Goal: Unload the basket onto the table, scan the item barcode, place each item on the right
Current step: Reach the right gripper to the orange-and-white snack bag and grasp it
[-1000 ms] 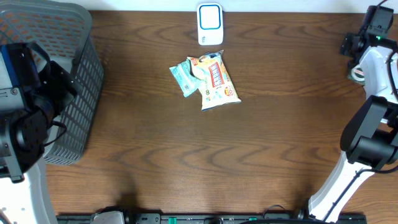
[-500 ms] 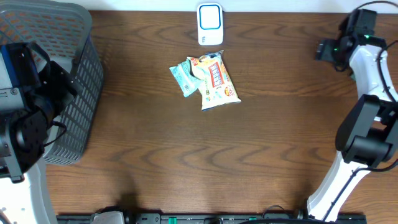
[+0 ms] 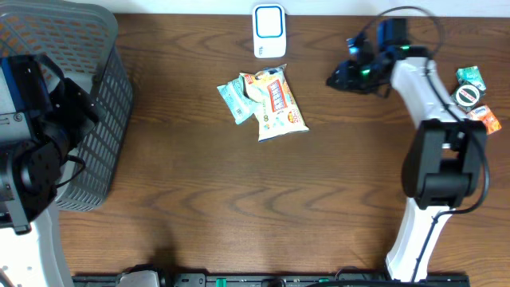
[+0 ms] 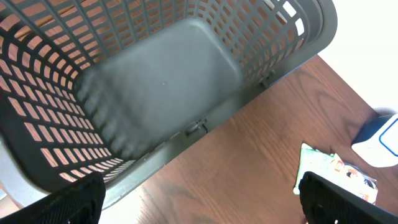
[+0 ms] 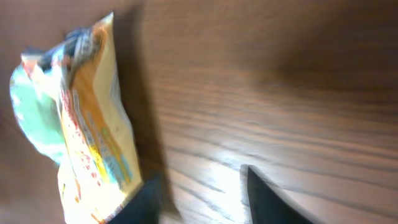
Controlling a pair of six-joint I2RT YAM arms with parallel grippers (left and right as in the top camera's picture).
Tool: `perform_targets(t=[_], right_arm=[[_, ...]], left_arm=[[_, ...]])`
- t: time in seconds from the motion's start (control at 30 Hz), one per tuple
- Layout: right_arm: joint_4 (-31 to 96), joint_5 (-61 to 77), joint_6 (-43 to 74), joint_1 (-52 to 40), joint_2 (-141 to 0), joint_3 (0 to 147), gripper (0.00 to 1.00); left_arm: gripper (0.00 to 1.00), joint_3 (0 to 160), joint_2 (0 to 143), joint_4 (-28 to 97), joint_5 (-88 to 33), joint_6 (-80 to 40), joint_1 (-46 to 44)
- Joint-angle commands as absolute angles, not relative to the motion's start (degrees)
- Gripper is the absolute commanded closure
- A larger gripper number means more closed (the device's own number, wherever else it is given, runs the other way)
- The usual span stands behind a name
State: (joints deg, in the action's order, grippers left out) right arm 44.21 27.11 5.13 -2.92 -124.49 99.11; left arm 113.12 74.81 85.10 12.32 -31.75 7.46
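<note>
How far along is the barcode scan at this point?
Some items look done, set aside at the right; the snack packets lie untouched on the table, apart from the scanner. In hand: the right tool hovers beside them, empty. Remaining: grasp a packet and show it to the scanner.

The overhead view is bright and even, shadows on the surface (image 3: 199,199) soft. The right wrist view is smeared, probably motion blur, with glare between its fingers (image 5: 267,199).

Red lettering on yellow snack packet (image 3: 279,102), too small to read, nothing else legible
</note>
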Motion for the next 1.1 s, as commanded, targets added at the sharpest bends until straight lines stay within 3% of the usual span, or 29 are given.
perform_targets(t=[0.0,0.1,0.6,0.77,0.9,1.07], right_arm=[[43.42,20.73,5.91,-6.02,-124.29,99.57,0.84],[43.07,21.17,7.01,-8.51,-123.46,101.21,0.99],[40.42,18.9,7.07,-18.28,-122.13,102.39,0.99],[42.52,10.81,8.34,-20.23,-122.19,102.13,0.99],[44.29,1.58,8.86,-23.0,-122.61,98.26,0.99],[38.72,2.26,9.91,-24.91,-122.91,89.17,0.99]], left_arm=[[0.02,113.54,74.85,85.25,12.47,-32.25,7.75],[0.02,113.54,74.85,85.25,12.47,-32.25,7.75],[0.02,113.54,74.85,85.23,12.47,-32.25,7.75],[0.02,113.54,74.85,85.23,12.47,-32.25,7.75],[0.02,113.54,74.85,85.23,12.47,-32.25,7.75],[0.02,113.54,74.85,85.25,12.47,-32.25,7.75]])
